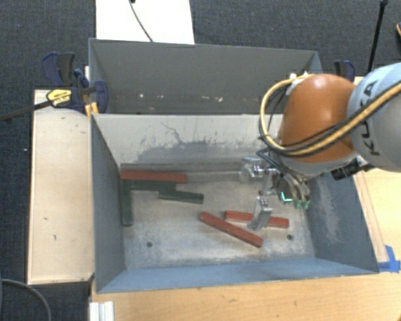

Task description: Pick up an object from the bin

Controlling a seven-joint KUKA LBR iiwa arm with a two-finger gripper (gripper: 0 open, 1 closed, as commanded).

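Red bars (231, 231) (two, adjacent) beneath the arm (381, 122).

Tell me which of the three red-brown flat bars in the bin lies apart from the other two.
The red-brown bar at the back left, beside the dark green bars; the other two lie by the gripper.

My claw (259, 221) is over 2 bars (230, 230), rt side of bin (207, 79) floor; long bar (154, 176) + angled pieces (126, 202) lie left.
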